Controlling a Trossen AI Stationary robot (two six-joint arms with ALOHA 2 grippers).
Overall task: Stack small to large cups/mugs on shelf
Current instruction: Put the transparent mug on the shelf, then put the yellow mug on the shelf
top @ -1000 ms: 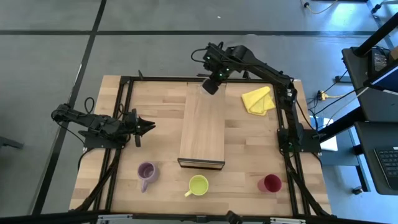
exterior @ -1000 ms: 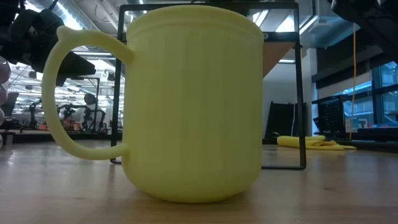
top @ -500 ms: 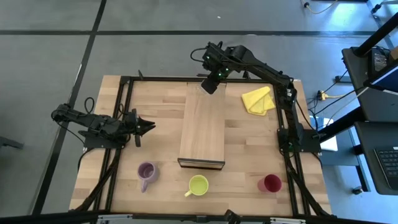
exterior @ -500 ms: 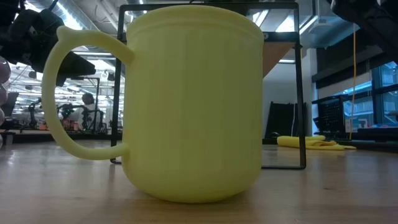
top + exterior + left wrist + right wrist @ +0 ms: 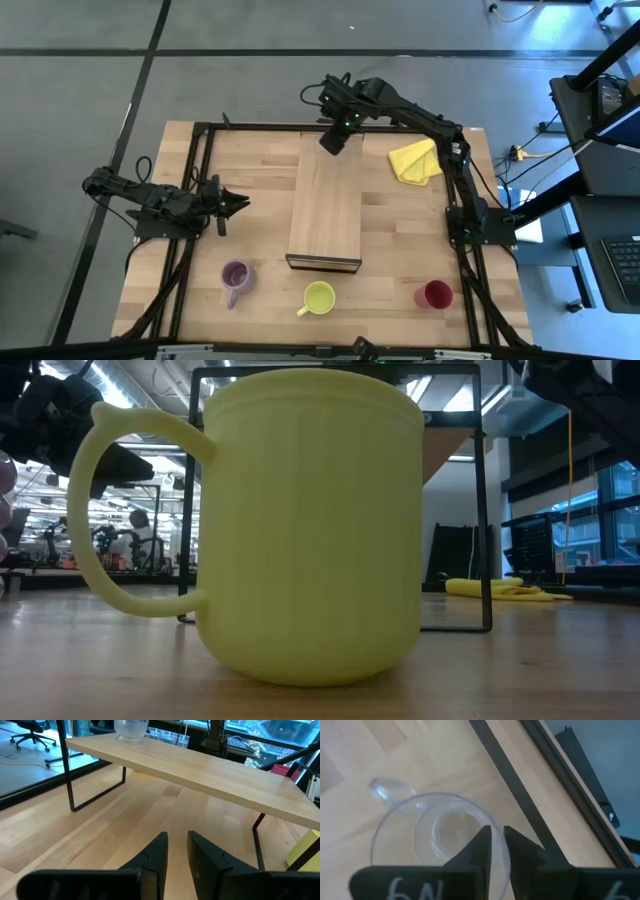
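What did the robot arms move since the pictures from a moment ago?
Only the right gripper moved: it slid a little toward the left above the far end of the long light-wood shelf, where the clear glass cup stands, its fingers nearly closed at the cup's rim. The left gripper, purple handled mug, yellow-green handled mug, red handleless cup and yellow cloth stayed put.

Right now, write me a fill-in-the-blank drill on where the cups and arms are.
1. The only cup on the shelf is the ____ one.
2. Along the table's near edge, the yellow-green mug stands between the purple mug and the ____ cup.
3. The right gripper is over the shelf's ____ end.
4. The yellow cloth lies on the robot's ____ side of the shelf.

Missing: clear glass; red; far; right
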